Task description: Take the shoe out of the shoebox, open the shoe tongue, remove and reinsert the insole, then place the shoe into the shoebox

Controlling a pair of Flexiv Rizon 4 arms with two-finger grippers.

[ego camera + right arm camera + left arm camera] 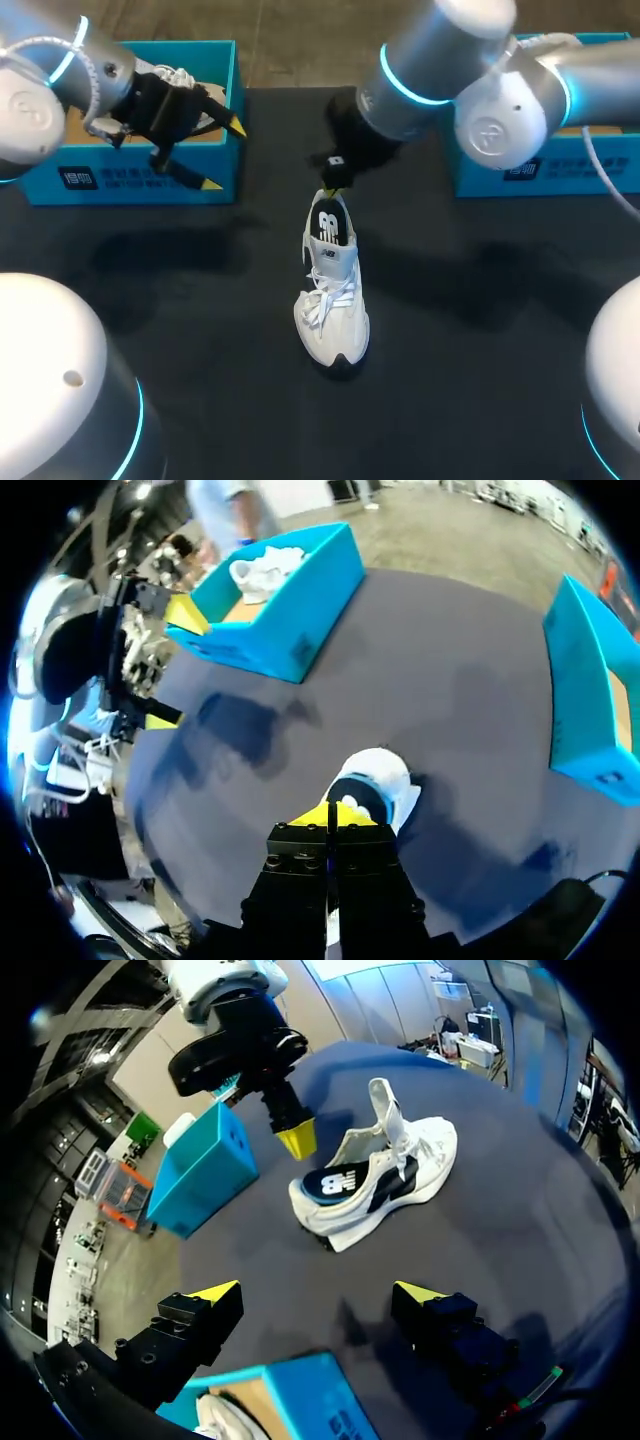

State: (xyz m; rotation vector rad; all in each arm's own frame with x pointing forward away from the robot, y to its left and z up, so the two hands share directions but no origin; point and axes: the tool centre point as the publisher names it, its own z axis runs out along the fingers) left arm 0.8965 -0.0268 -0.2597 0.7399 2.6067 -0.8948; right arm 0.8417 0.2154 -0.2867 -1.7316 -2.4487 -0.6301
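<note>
Broadly, the black table point(480, 330) carries two blue boxes at its far edge, the left shoebox point(130, 185) and the right shoebox point(560, 178), and the left one has a second white shoe point(175, 75) lying in it. The shoe point(335, 310) of the task stands upright near the table's middle, well apart from both boxes, toe toward the near side and heel toward the far side. Its tongue point(385, 1110) is pulled up and the dark insole point(330, 222) shows in the opening.

The right gripper point(338, 192) hovers above the shoe's heel, clear of the insole, with its yellow tips pressed together. No edge of the insole is pinched between them. The left gripper point(222, 155) hangs over the near wall of the left shoebox, fingers spread apart and holding nothing.

The main risk, as I judge it, is that nothing steadies the shoe. A pull at the heel could drag or tip the whole shoe rather than free the insole. A shallow pinch could also slip off the edge, leaving the insole half seated and buckled.
</note>
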